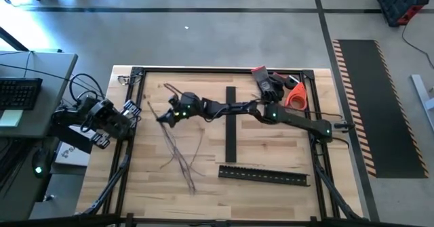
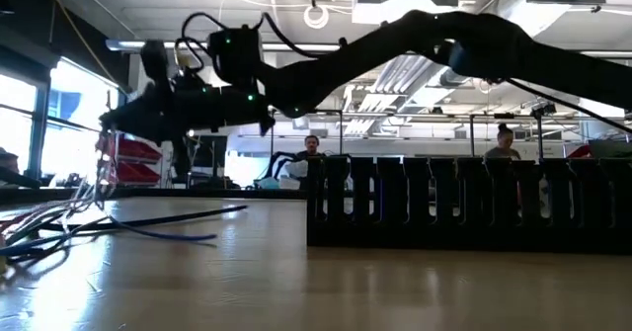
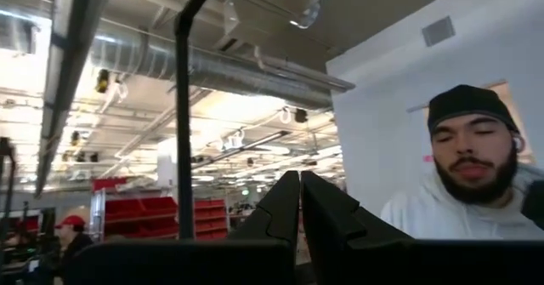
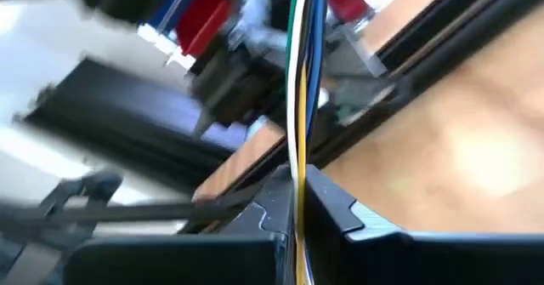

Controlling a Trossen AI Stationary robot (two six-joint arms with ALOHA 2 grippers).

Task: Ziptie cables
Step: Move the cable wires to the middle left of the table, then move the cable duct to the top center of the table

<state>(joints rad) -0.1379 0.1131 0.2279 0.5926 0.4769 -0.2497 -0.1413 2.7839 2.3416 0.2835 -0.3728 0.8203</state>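
High view: your right gripper [image 1: 165, 116] is stretched far across the light wooden table top [image 1: 271, 149] to its left part, fingers pressed together on the upper end of the cables [image 1: 178, 149], a loose bunch of very thin dark, bluish and pale wires that trails from the grip down toward the near edge. Your left gripper [image 1: 130, 110] sits folded at the table's left border, not at work. A short black slotted rail [image 1: 230, 123] lies mid-table, a longer one [image 1: 263, 175] nearer the front, and the orange-handled tool w/ black gloves [image 1: 279, 88] is by the far right corner. Low view: the right gripper [image 2: 111, 120] hangs above the board w/ the wire bunch [image 2: 59, 222] drooping at the picture's left. Left wrist view: that arm's fingers [image 3: 276, 213] are closed on nothing, aimed at the room, where a person shows. Right wrist view: fingers [image 4: 336, 204] pinch white, yellow, green and blue strands [image 4: 302, 81]. Judgement: you're at the gathering step, bundle held at one end, no ziptie visible. Next move prob calls for the right gripper to open and let the bundle go, so the strands lie on the table.
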